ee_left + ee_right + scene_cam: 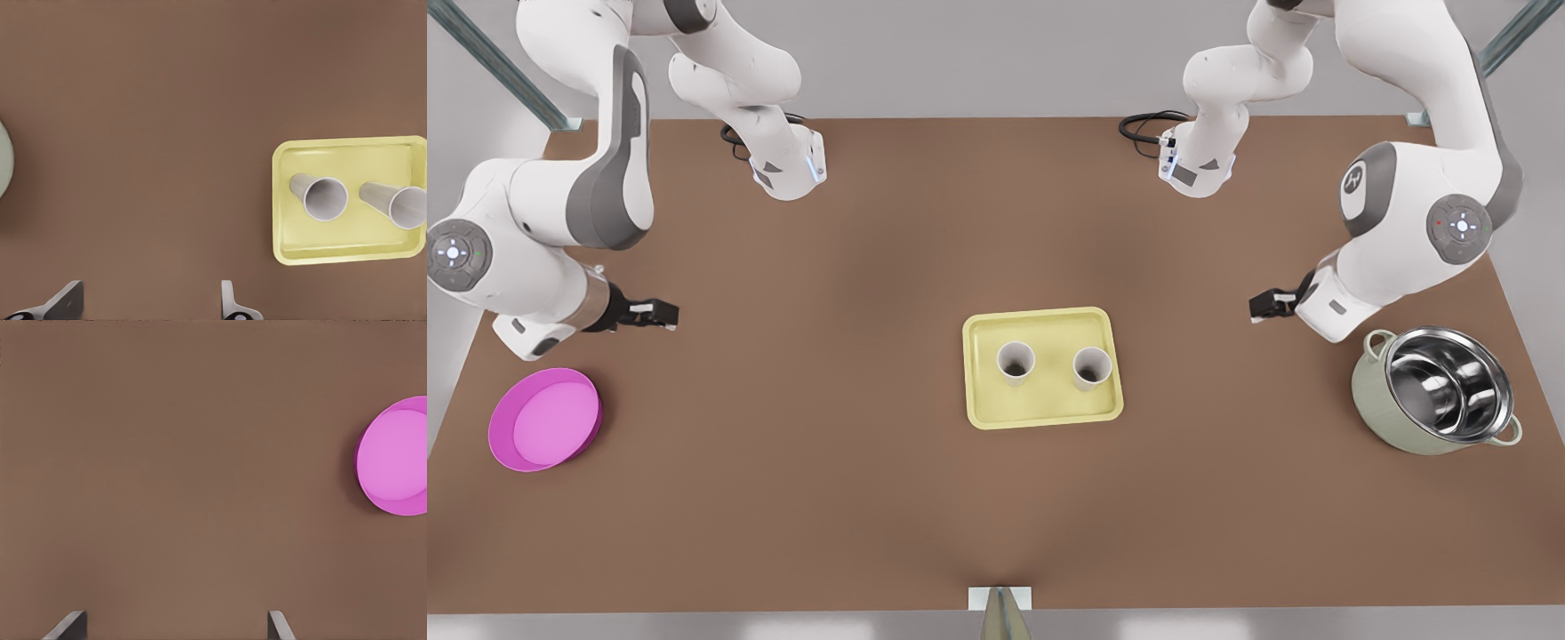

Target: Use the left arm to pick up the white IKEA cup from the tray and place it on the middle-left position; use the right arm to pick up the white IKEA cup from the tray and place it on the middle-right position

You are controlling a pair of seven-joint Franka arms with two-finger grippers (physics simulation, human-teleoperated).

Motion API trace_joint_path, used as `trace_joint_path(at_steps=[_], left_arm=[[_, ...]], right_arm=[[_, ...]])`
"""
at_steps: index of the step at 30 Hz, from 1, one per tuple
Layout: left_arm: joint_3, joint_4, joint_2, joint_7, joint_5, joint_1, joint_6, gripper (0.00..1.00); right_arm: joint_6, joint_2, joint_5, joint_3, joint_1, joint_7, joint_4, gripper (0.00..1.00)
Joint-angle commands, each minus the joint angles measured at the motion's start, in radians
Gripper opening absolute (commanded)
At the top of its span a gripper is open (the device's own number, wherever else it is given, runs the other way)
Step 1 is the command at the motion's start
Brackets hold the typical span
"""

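Observation:
Two white cups point(1015, 360) point(1092, 366) stand upright side by side on the pale yellow tray point(1040, 317) at the table's middle. The left wrist view shows both cups point(323, 197) point(403, 203) on the tray point(347, 235). My left gripper point(1258, 307) point(147, 303) hovers open and holds nothing at the front view's right, well away from the tray. At the front view's left my right gripper point(663, 314) point(175, 623) is open too, over bare brown tabletop. Plain brown table lies on both sides of the tray.
A magenta round dish point(544, 420) point(397, 457) sits near the front view's left edge, close to my right gripper. A pale green pot point(1436, 391) point(3, 163) with a steel inside stands at the front view's right, near my left arm.

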Motion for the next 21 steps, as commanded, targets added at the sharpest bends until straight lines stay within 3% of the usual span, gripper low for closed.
trace_joint_path(at_steps=[1, 5, 8, 11, 14, 16, 18, 21], left_arm=[[-0.002, -0.013, -0.003, -0.034, -0.002, 0.006, 0.082, 1.0], [-0.01, -0.01, 0.037, -0.023, 0.008, -0.04, 0.088, 1.0], [-0.011, -0.015, 0.109, -0.141, 0.017, -0.211, 0.145, 1.0], [-0.013, -0.11, 0.168, -0.251, 0.052, -0.261, 0.329, 1.0], [-0.011, -0.111, 0.254, -0.325, 0.13, -0.325, 0.383, 1.0], [-0.011, -0.105, 0.314, -0.333, 0.129, -0.34, 0.459, 1.0], [-0.011, -0.096, 0.333, -0.322, 0.135, -0.334, 0.493, 1.0], [-0.01, -0.097, 0.379, -0.321, 0.163, -0.33, 0.535, 1.0]], right_arm=[[0.055, 0.002, 0.001, 0.0, 0.0, -0.035, 0.0, 1.0], [0.088, 0.048, 0.046, 0.003, 0.073, -0.013, -0.004, 1.0], [0.251, 0.148, 0.087, 0.003, 0.227, 0.092, -0.017, 1.0], [0.504, 0.178, 0.087, 0.003, 0.383, 0.348, -0.172, 1.0], [0.65, 0.269, 0.105, 0.005, 0.574, 0.695, -0.161, 1.0], [0.701, 0.366, 0.155, 0.014, 0.623, 0.761, -0.098, 1.0], [0.701, 0.501, 0.151, 0.038, 0.706, 0.821, 0.086, 1.0], [0.701, 0.608, 0.155, 0.072, 0.707, 0.87, 0.21, 1.0]])
